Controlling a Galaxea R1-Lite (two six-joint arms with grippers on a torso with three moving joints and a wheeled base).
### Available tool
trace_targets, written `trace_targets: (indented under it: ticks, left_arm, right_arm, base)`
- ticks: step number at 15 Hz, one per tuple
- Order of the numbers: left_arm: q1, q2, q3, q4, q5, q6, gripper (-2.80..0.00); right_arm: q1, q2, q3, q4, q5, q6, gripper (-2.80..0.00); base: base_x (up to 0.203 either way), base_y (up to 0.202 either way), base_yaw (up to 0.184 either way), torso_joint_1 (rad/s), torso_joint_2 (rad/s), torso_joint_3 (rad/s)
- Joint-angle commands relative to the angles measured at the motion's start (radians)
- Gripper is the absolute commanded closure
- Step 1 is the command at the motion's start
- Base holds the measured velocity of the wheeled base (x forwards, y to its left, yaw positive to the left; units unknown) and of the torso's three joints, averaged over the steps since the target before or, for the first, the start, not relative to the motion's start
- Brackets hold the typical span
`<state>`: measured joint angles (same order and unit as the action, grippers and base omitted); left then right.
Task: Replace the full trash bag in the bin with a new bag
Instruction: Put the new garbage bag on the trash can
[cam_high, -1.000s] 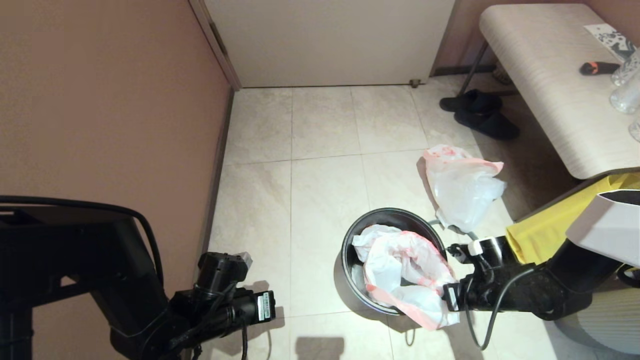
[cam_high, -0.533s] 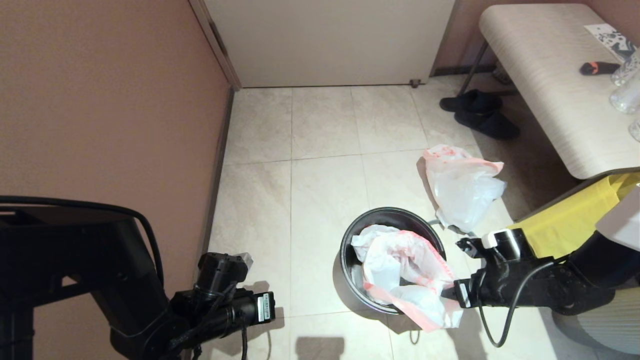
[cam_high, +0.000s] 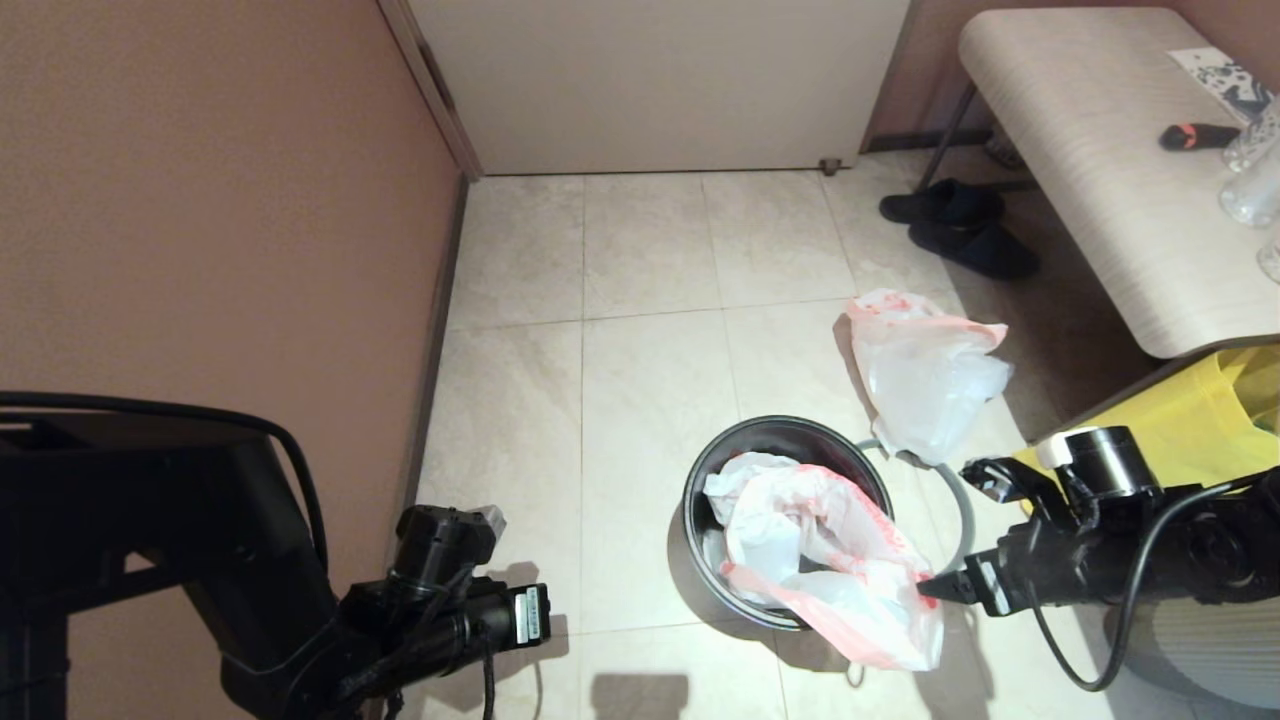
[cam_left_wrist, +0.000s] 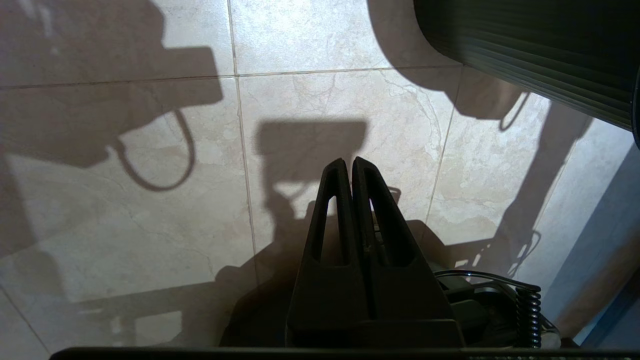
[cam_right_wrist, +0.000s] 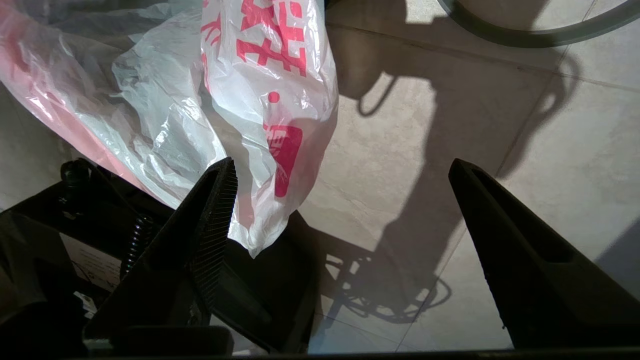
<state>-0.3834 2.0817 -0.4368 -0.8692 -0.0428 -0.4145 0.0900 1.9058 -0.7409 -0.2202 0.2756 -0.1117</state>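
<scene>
bin (cam_high: 705, 470), black and round, sat on the floor tiles (cam_high: 650, 400) near the middle of my head view, and the new bag (cam_high: 820, 540) lay half in it, white with its pink-red band, bunched inside and spilling over the rim on the side nearest my right arm, its loose end hanging down outside the wall toward the floor. my right gripper (cam_high: 960, 530) hung low just beside that hanging end, fingers spread wide with nothing between them; in the right wrist view the bag (cam_right_wrist: 240, 110) drooped right by one fingertip (cam_right_wrist: 220, 190) and whether it brushed the plastic i could not tell, while the other finger stood well off over bare tile. grey hoop (cam_high: 955, 500) lay on the floor on the right side of the bin, part of its curve tucked under the second bag (cam_high: 925, 375), which rested on the tiles beyond the bin, limp and white with a pink edge. my left gripper (cam_left_wrist: 348, 165) was parked low by the pink wall (cam_high: 200, 200) on my left, fingers pressed together on nothing, pointing at shadowed tile. black shoes (cam_high: 960, 230) sat under the bench (cam_high: 1100, 180) at far right, with something yellow (cam_high: 1200, 420) below the bench edge
</scene>
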Motion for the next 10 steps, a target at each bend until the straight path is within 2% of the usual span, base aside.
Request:
trace_targets:
  ticks: [1,2,3,4,5,6,7,9,10]
  left_arm:
    - [0.000,0.001,0.000,-0.005,0.000,-0.003,0.00]
    - [0.000,0.001,0.000,-0.005,0.000,-0.003,0.00]
    - [0.000,0.001,0.000,-0.005,0.000,-0.003,0.00]
    - [0.000,0.002,0.000,-0.005,0.000,-0.003,0.00]
    - [0.000,0.002,0.000,-0.005,0.000,-0.003,0.00]
    - [0.000,0.003,0.000,-0.005,0.000,-0.003,0.00]
    - [0.000,0.003,0.000,-0.005,0.000,-0.003,0.00]
    - [0.000,0.003,0.000,-0.005,0.000,-0.003,0.00]
    - [0.000,0.003,-0.001,-0.005,0.000,-0.003,0.00]
  right_arm:
    - [-0.022,-0.060,-0.001,0.003,0.043,0.000,-2.80]
    - [-0.020,-0.086,-0.006,0.015,0.085,0.021,-2.80]
    - [-0.001,-0.097,-0.026,0.026,0.100,0.091,-2.80]
    - [0.028,-0.097,-0.050,0.030,0.102,0.168,-2.80]
    - [0.070,-0.094,-0.076,0.032,0.094,0.285,-2.80]
    - [0.127,-0.090,-0.102,0.034,0.046,0.369,-2.80]
    - [0.168,-0.083,-0.117,0.038,-0.059,0.401,-2.80]
    - [0.262,-0.050,-0.155,0.103,-0.274,0.426,-2.80]
    - [0.294,-0.023,-0.184,0.163,-0.344,0.440,-2.80]
  base:
    - [0.000,0.000,0.000,0.000,0.00,0.000]
    - [0.000,0.000,0.000,0.000,0.00,0.000]
    - [0.000,0.000,0.000,0.000,0.00,0.000]
    - [0.000,0.000,0.000,0.000,0.00,0.000]
    - [0.000,0.000,0.000,0.000,0.00,0.000]
    - [0.000,0.000,0.000,0.000,0.00,0.000]
    - [0.000,0.000,0.000,0.000,0.00,0.000]
    - [0.000,0.000,0.000,0.000,0.00,0.000]
    - [0.000,0.000,0.000,0.000,0.00,0.000]
